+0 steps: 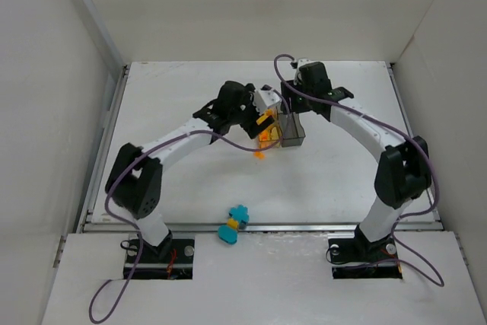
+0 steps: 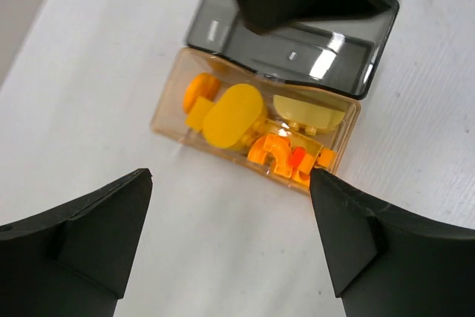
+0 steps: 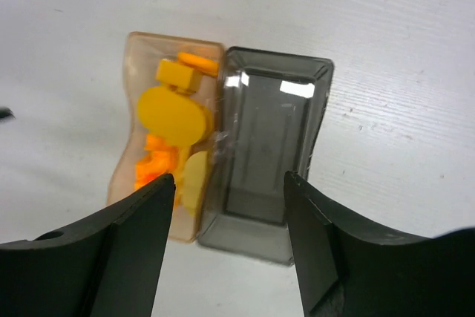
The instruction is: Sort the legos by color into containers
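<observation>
The two joined containers stand mid-table: an orange-amber bin (image 1: 268,136) and a smoky grey bin (image 1: 294,132). In the left wrist view the orange bin (image 2: 178,120) holds yellow legos (image 2: 231,115) and orange legos (image 2: 278,155). The grey bin (image 3: 271,146) has nothing in it. My left gripper (image 2: 230,183) hangs open over bare table just beside the orange bin, nothing between its fingers. My right gripper (image 3: 230,183) stands open above the near end of both bins, holding nothing. Teal-blue legos (image 1: 234,224) lie by the table's front edge.
A small orange bit (image 1: 259,155) shows on the table just in front of the orange bin. White walls close in the table on the left, the back and the right. A metal rail (image 1: 304,226) runs along the front edge.
</observation>
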You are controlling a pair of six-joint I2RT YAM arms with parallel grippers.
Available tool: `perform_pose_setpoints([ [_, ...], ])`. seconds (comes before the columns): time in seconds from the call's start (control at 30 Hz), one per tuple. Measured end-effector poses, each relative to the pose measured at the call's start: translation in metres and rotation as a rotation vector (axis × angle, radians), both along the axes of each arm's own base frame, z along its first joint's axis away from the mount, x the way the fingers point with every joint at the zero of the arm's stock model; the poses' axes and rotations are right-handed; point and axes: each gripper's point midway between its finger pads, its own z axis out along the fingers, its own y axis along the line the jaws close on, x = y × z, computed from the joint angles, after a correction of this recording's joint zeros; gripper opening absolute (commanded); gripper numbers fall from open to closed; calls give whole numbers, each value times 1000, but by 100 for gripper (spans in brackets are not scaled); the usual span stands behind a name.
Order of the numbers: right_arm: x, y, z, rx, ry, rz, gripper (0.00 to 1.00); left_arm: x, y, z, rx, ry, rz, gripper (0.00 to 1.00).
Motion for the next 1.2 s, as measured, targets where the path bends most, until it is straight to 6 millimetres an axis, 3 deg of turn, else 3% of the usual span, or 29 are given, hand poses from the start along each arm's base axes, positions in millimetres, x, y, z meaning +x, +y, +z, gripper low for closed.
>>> perform_pose_setpoints([
  [0.1, -26, 18, 24, 0, -54, 23, 66, -11, 24, 35, -60, -57, 119, 88],
  [0.2, -61, 41, 26, 12, -55, 65, 69, -28, 60, 48, -108, -77, 276, 88],
  [0.3, -95, 63, 2, 6, 4, 100, 74, -47, 92, 31, -117, -45, 412, 90],
  [0.4, -126, 78, -29, -29, 81, 117, 75, -71, 126, -2, -90, 14, 537, 90],
  [0.53, -152, 96, -55, -52, 130, 155, 75, -92, 155, -27, -74, 48, 647, 91],
  [0.63, -156, 104, -80, -71, 164, 164, 75, -100, 165, -29, -97, 39, 684, 92],
  [0.83, -148, 104, -131, -162, 236, 130, 75, -102, 172, -15, -156, -13, 709, 94],
  [1.03, -131, 110, -135, -176, 203, 103, 70, -101, 175, -8, -175, -35, 718, 95],
  [1.2, -120, 114, -136, -200, 175, 106, 56, -101, 177, -10, -169, -40, 726, 95],
])
